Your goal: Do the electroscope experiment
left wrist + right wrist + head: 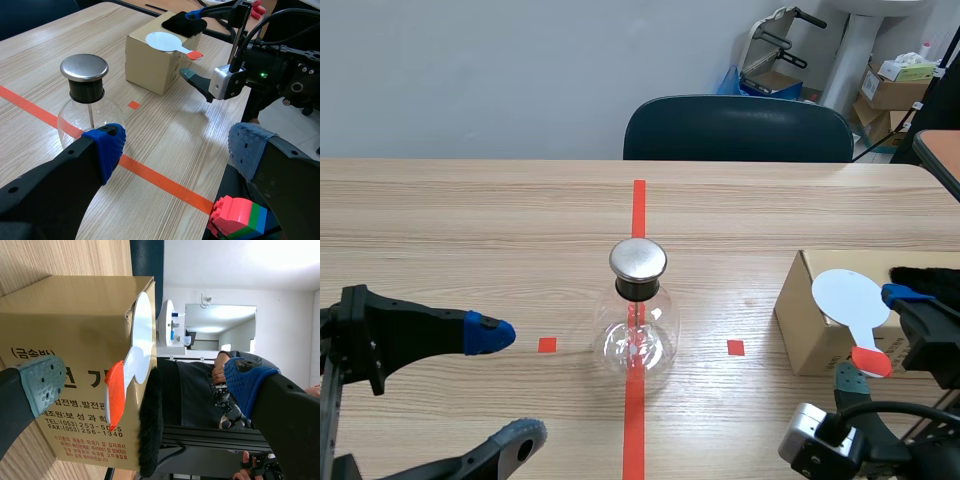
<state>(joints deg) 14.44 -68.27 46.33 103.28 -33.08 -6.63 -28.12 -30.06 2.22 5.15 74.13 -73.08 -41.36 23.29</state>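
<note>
The left gripper (177,150) has its fingers spread wide, with nothing between the blue pads (107,150). The electroscope (85,95) stands just ahead of one pad and off to its side, not inside the gap. In the scene view this gripper (505,385) sits well above the table, and the electroscope (638,330) stands upright on the red tape line near its fingertips but apart from them. It is a clear round flask with a black neck and a flat metal cap (638,259).

The right gripper (145,382) is also wide open and holds nothing. Between its fingers lies the red handle of a white paddle (140,340), closer to the grey-green pad (42,382) than to the blue one. Whether either pad touches it cannot be told. The paddle rests on a cardboard box (75,330), its handle sticking out past the edge, and a black furry cloth (150,425) lies on the box beside it.

The side of the box carries black Korean print, partly hidden by the grey-green pad. One line seems to read "보 성 과 학", and below it are lines marked TEL and FAX, then smaller text too fine to read.
</note>
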